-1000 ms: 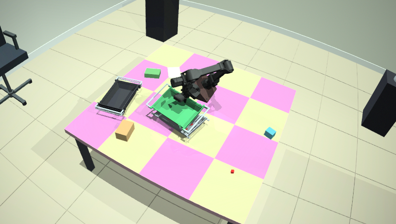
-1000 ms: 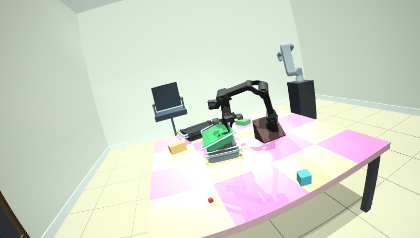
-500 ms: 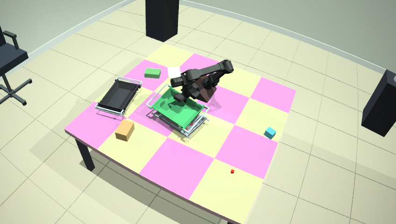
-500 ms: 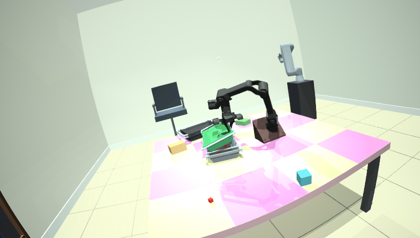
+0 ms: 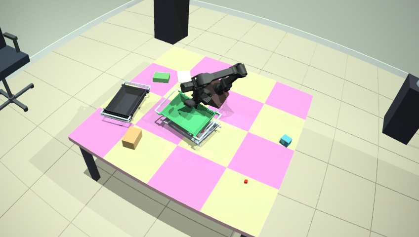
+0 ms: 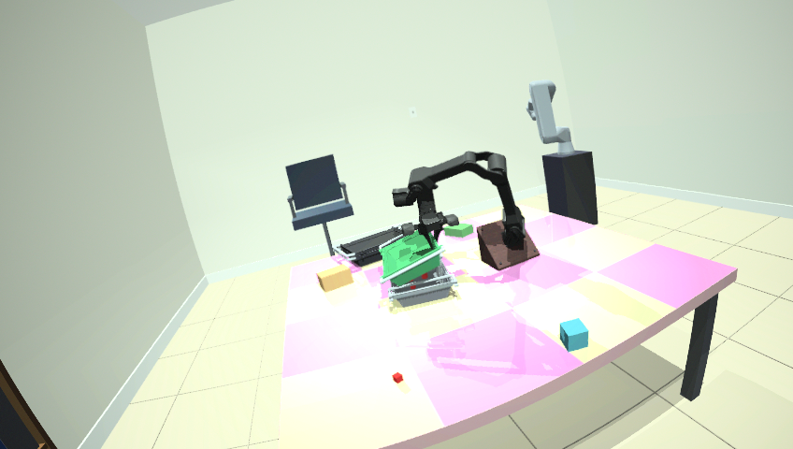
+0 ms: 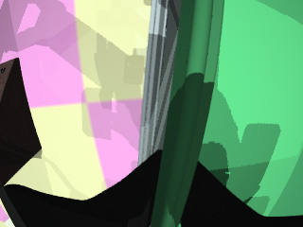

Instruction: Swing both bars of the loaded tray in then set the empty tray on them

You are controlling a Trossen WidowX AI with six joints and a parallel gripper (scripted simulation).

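The green empty tray (image 5: 202, 118) (image 6: 401, 259) (image 7: 258, 71) is tilted above the grey loaded tray (image 6: 424, 297) (image 7: 157, 71), its gripper-side long edge higher than the opposite one. My gripper (image 5: 196, 105) (image 6: 432, 238) (image 7: 172, 159) is shut on the green tray's long rim. The green tray's own pale wire bars show at its two ends. Red blocks (image 6: 425, 276) show in the grey tray beneath it. One pale bar lies near the grey tray's near end; its exact position is unclear. The other bar and any contact between the trays are hidden.
A black tray (image 5: 144, 99) (image 6: 343, 250) stands on the far left of the table. An orange block (image 5: 132, 138) (image 6: 335, 277), a green block (image 5: 161, 77) (image 6: 458, 230), a blue cube (image 5: 285, 140) (image 6: 574, 335) and a small red cube (image 5: 245, 181) (image 6: 396, 377) lie around the trays.
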